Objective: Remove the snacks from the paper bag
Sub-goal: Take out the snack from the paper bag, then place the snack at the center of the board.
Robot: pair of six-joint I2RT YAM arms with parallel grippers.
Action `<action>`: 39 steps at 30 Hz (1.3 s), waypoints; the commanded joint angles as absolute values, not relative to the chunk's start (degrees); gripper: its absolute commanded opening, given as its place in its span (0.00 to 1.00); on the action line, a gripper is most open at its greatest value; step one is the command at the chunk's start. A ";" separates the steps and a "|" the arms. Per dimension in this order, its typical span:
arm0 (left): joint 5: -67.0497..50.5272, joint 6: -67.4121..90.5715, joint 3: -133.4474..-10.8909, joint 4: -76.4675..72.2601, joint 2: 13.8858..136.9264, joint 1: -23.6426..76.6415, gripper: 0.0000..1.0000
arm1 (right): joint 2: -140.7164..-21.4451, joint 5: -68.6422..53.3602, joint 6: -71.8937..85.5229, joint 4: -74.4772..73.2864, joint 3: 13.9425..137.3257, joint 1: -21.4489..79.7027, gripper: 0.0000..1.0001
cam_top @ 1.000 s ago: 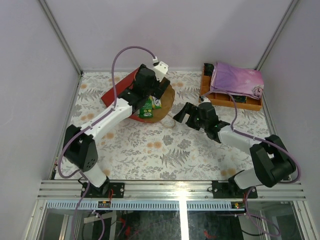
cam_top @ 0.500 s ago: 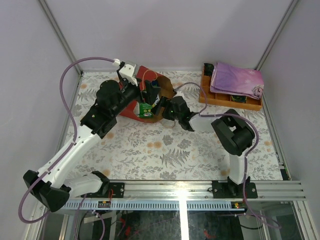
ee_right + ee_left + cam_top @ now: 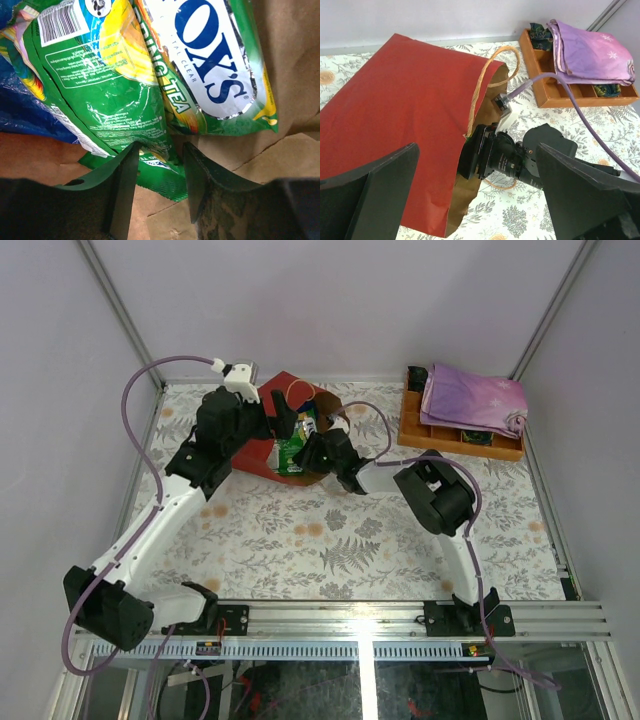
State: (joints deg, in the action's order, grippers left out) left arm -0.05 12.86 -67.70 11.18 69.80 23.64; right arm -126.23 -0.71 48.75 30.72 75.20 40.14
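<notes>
jaws of right gripper sit half-narrowed astride glossy green candy packet; left gripper wide. pinch six o'clock edge firmly.

- The left arm is built of white tubular links joined by black cylindrical joint housings.
- The right arm is made the same way, with white shells set between black motor blocks.
- A purple cable is attached to the left arm and ended in a white plug; a second one is run along the right arm.
- The left gripper is fitted with two broad, matte black, wedge-shaped fingers.
- The right gripper is fitted with dark, narrower fingers, raised at the inner edges.
- Each arm is carried on a black base.
</notes>
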 commanded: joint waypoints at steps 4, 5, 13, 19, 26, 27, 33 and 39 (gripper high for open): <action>-2.36 14.04 -66.33 9.05 70.95 21.86 1.00 | -127.44 -1.20 47.95 34.29 78.09 40.77 0.37; -2.49 14.10 -66.41 9.10 71.11 21.87 1.00 | -127.32 -1.39 47.86 34.57 77.74 40.78 0.32; -1.67 13.72 -65.84 9.24 71.77 21.28 1.00 | -123.17 -3.83 48.78 36.02 73.70 40.82 0.00; -0.60 13.37 -65.90 9.32 71.79 21.19 1.00 | -112.31 -4.09 47.82 37.66 63.97 40.92 0.00; 1.05 12.72 -65.90 9.81 72.54 21.10 1.00 | -90.48 -0.17 38.85 29.45 50.66 40.85 0.00; 1.32 12.60 -66.05 9.96 72.78 21.09 1.00 | -87.12 1.34 37.62 27.46 48.49 40.87 0.00; 1.42 12.22 -66.17 10.11 73.87 20.79 1.00 | -69.60 10.49 34.81 11.07 36.88 40.74 0.00; 0.91 12.21 -66.03 10.00 74.59 20.57 1.00 | -54.38 18.61 36.59 -2.70 30.16 35.92 0.00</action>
State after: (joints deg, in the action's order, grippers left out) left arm 0.43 13.04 -66.37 11.18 74.11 21.08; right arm -62.30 10.09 37.04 6.98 32.03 39.81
